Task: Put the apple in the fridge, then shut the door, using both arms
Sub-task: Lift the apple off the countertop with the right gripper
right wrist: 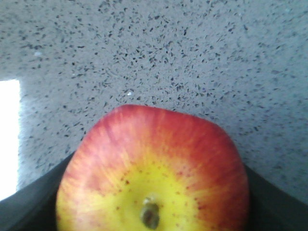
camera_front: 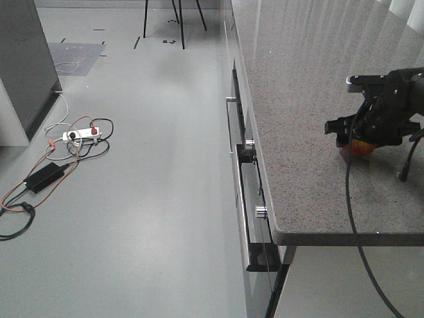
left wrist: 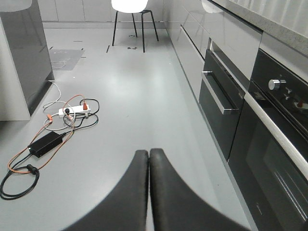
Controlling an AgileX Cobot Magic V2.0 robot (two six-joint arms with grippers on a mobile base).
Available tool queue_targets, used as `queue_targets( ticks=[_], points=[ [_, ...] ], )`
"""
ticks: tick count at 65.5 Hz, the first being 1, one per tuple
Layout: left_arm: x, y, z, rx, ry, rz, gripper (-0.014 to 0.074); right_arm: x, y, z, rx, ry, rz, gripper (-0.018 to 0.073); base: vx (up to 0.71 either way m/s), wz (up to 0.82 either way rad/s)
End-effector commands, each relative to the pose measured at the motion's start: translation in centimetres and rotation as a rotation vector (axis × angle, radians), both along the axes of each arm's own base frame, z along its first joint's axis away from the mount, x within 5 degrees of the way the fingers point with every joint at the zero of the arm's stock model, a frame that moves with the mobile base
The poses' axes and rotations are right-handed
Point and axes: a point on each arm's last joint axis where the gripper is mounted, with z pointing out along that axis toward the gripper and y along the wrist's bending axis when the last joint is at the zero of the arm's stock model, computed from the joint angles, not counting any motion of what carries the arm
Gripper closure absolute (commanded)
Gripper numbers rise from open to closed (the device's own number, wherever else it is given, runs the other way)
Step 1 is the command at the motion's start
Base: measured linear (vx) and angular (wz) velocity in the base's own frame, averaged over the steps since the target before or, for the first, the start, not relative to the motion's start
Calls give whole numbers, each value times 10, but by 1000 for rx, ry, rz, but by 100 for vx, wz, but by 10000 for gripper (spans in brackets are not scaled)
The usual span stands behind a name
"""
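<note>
Apple: fills the lower half of the right wrist view, red with a yellow patch around the stem pit. It is over the speckled worktop, near its front edge. Whether it rests on the surface or is just clear of it I cannot tell.

Right gripper: clenched around the apple. Dark fingers show against both of its flanks, and in the front view only a sliver of red shows under the black head.

Left gripper: clenched on nothing, its two fingers pressed together. It points out over the floor beside the oven fronts.

Fridge: by my reading the tall dark grey unit at the far left, well apart from the apple across the open floor. No white interior shows, and I cannot tell how the door stands.

Step in hand: the pick-up, the very start of the task. Nothing is in the fridge yet.

Next move: lift the apple straight up off the worktop with a firm hold, since a round fruit can roll out of a loose pinch. Then carry it across to the fridge.

Watch for: the cables on the floor between here and the fridge. The left gripper will probably have the door to handle.
</note>
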Motion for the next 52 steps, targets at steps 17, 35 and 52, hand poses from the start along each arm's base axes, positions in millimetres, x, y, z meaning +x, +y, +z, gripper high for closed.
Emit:
queue_targets(
  ticks=[17,35,52],
  points=[
    [1,0,0,-10,-59,0,602,-43,5,130,26,-301,31,461,0,0],
    [1,0,0,-10,-59,0,602,-101,21,181,37,-373,120,461,0,0],
    [1,0,0,-10,-59,0,602,-202,30,165,34,-489,141,461,0,0]
  ],
)
